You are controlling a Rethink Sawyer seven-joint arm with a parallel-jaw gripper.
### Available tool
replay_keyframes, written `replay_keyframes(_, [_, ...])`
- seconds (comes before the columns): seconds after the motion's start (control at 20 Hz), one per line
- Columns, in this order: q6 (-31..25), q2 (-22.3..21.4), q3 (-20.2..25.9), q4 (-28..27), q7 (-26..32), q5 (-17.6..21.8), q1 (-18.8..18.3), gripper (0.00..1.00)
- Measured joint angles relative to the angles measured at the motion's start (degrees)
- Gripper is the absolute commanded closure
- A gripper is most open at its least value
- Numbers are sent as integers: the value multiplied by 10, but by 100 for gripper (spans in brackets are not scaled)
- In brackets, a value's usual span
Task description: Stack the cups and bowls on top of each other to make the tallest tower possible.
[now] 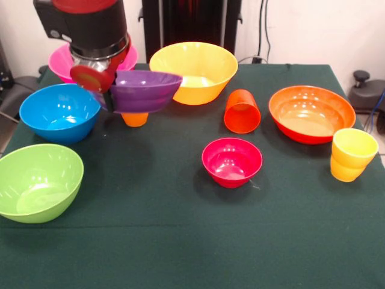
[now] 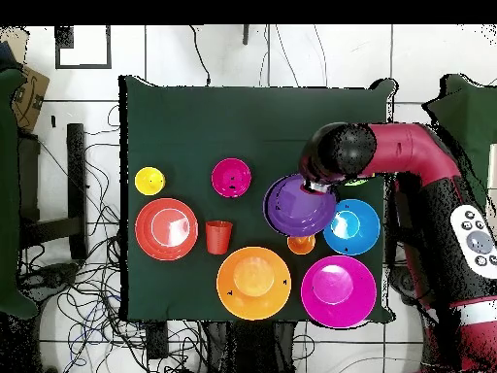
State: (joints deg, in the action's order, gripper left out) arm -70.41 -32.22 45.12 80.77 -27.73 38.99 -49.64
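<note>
The gripper [image 1: 107, 90] pinches the rim of the purple bowl [image 1: 144, 91] at the bowl's left side in the front view, and the bowl hangs tilted above the table [image 1: 180, 241]. One black finger [image 1: 109, 100] shows at the rim. In the overhead view the gripper [image 2: 313, 186] sits at the edge of the purple bowl [image 2: 297, 206], under the red and black arm [image 2: 408, 155].

Just under the purple bowl, in the front view, the lower part of the ribbed orange cup [image 1: 135, 118] shows; the bowl hides its top. From above, this cup [image 2: 301, 244] peeks out beside the bowl.

Near the gripper stand the blue bowl [image 1: 59, 112] and, behind the arm, the pink bowl [image 1: 63, 60]. The large yellow bowl [image 1: 194, 71] is at the far side of the table, just beside the purple one. The green bowl [image 1: 37, 182] stands alone at the near left corner.

Further out, the red-orange cup [image 1: 242, 111] lies on its side with the mouth toward the camera. The small magenta-red bowl [image 1: 231, 161] stands near the middle of the cloth. The orange-red bowl [image 1: 311, 113] is at the right, and a stack of two yellow cups [image 1: 352, 154] stands just in front of it.

No bowl is piled on another.
</note>
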Motion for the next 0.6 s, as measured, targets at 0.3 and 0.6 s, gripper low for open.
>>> replay_keyframes(0.3, [-20, -16, 0, 0, 0, -50, 0, 100])
replay_keyframes(0.6, [-22, -29, -2, 1, 0, -96, 4, 100])
